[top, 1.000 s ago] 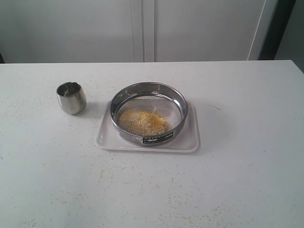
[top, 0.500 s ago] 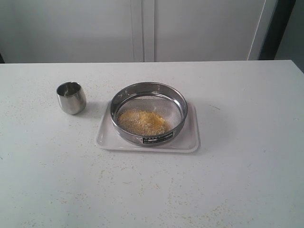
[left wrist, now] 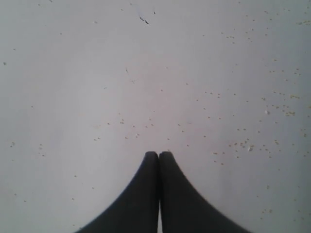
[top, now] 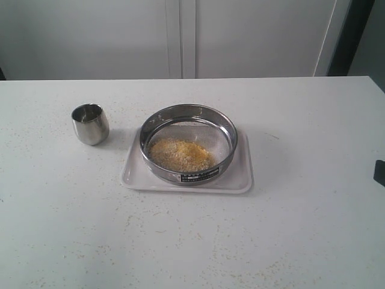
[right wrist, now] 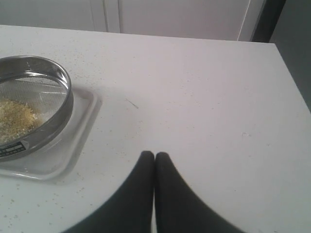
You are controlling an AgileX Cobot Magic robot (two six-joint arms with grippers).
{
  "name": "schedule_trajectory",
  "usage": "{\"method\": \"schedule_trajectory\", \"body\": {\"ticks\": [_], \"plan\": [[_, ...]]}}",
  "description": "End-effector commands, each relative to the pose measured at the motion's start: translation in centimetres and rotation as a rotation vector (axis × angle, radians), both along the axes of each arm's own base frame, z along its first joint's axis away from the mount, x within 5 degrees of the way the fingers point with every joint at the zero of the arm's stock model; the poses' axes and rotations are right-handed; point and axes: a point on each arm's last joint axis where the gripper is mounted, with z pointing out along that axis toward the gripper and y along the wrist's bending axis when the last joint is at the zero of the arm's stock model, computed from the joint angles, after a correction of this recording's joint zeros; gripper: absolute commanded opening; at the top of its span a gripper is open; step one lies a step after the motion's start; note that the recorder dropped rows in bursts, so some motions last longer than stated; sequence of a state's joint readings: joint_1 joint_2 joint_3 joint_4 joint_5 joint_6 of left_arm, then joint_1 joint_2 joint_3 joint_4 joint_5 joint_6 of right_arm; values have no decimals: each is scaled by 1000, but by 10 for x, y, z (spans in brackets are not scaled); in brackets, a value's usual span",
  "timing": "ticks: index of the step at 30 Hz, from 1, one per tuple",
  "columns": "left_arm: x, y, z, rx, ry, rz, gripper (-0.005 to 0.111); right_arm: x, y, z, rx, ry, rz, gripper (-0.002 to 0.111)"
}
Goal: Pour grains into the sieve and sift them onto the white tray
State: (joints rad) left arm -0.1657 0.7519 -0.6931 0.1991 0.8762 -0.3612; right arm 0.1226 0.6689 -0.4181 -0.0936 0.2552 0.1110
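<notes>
The sieve (top: 188, 143), a wide steel ring with a mesh bottom, stands on the white tray (top: 240, 177) at the table's middle. A heap of golden and pale grains (top: 180, 155) lies inside it. The right wrist view shows the sieve (right wrist: 48, 114), the grains (right wrist: 15, 116) and the tray (right wrist: 73, 145) off to one side of my right gripper (right wrist: 154, 154), which is shut and empty over bare table. My left gripper (left wrist: 158, 154) is shut and empty too, above table speckled with stray grains (left wrist: 243, 143). A dark bit of the right arm (top: 379, 172) pokes in at the right edge.
A small steel cup (top: 90, 123) stands upright left of the tray. White cabinet doors (top: 180, 36) rise behind the table's far edge. The table's right edge (right wrist: 291, 87) shows in the right wrist view.
A dark part of the right arm has come into the exterior view at the right edge. The sieve, tray and cup have not moved.
</notes>
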Motion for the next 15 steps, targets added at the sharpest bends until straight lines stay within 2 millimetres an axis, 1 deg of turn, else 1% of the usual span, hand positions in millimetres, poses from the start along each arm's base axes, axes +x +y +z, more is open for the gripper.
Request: {"method": "schedule_trajectory", "body": {"ticks": [1, 9, 15], "plan": [[-2, 0, -2, -4, 9, 5, 0, 1, 0, 2, -4, -24, 0, 0], [-2, 0, -2, -4, 9, 5, 0, 2, 0, 2, 36, 7, -22, 0], [-2, 0, -2, -4, 9, 5, 0, 14, 1, 2, 46, 110, -36, 0]]}}
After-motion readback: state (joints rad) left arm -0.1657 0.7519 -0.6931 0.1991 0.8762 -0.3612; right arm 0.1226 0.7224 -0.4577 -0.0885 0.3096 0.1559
